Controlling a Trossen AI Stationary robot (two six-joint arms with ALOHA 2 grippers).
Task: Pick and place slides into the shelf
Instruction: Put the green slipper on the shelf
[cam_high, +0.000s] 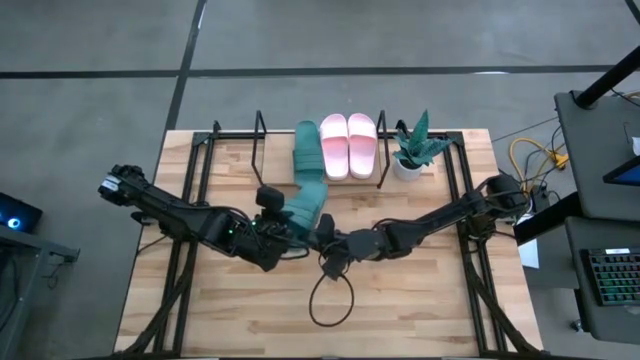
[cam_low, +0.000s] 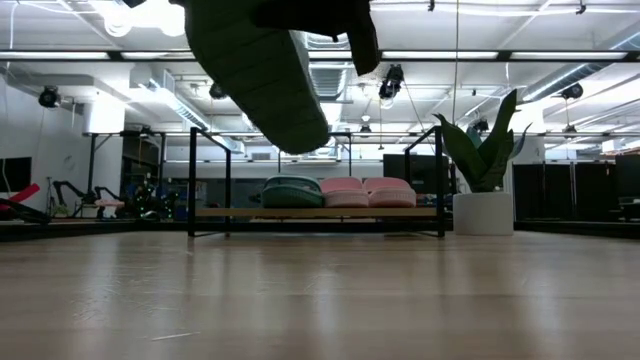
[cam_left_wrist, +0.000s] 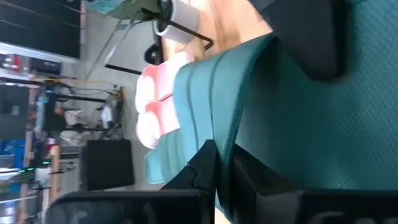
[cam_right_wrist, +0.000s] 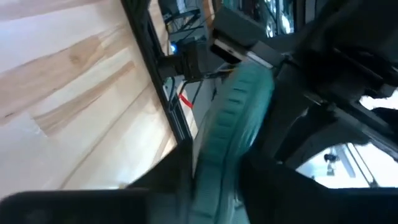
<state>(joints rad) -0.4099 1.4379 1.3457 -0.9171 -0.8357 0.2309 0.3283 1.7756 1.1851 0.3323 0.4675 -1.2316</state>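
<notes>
Wooden table: two pink slides, two green slides.

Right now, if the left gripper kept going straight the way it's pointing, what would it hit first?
Probably the green slide already lying in the shelf. The left gripper points toward it, holding the other green slide raised off the table, so the held slide's front end would likely arrive first. Depth is hard to judge.

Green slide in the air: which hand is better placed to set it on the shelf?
Probably the left hand: it grips the lifted green slide, and the shelf's free space lies on its side. The right hand sits alongside.
</notes>
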